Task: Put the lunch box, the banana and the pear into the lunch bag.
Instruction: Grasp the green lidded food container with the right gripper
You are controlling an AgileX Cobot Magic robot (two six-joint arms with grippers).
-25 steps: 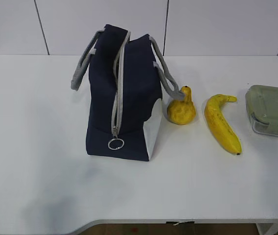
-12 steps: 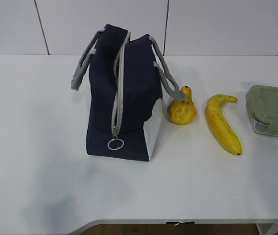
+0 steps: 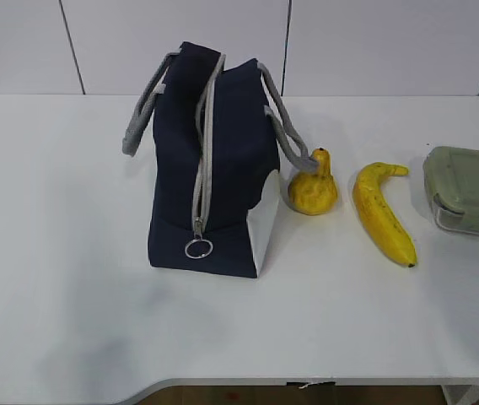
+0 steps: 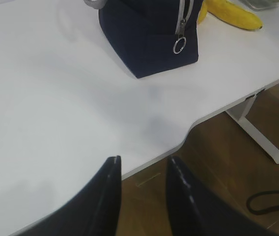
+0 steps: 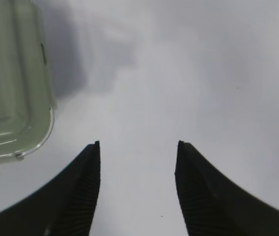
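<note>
So, here's my view from the remote station right now. My right gripper (image 5: 138, 147) has its fingers spread with nothing between them, just bare white table (image 3: 71, 278) under the gap. The lunch box (image 5: 9, 78) sits off to the left of the left finger, up ahead of its tip and not touching it; I only see the pale green lid, so no idea what's inside.

My left gripper (image 4: 142, 164) hangs over the near table edge, fingers partly apart and pinching nothing. Well ahead of those fingertips is the lunch bag (image 4: 147, 37), navy, zipper run down the end facing me with the metal ring pull (image 4: 179, 45) dangling. Nothing stands between the fingers and the bag.

In the exterior view the bag (image 3: 214, 169) stands upright, unzipped as far as I can tell, grey handles flopped to both sides. The pear (image 3: 313, 187) is right beside its white patch, under the right-hand handle. The banana (image 3: 380, 213) lies between pear and lunch box (image 3: 467, 187), apart from both.

No logos or writing that I can read on anything.
</note>
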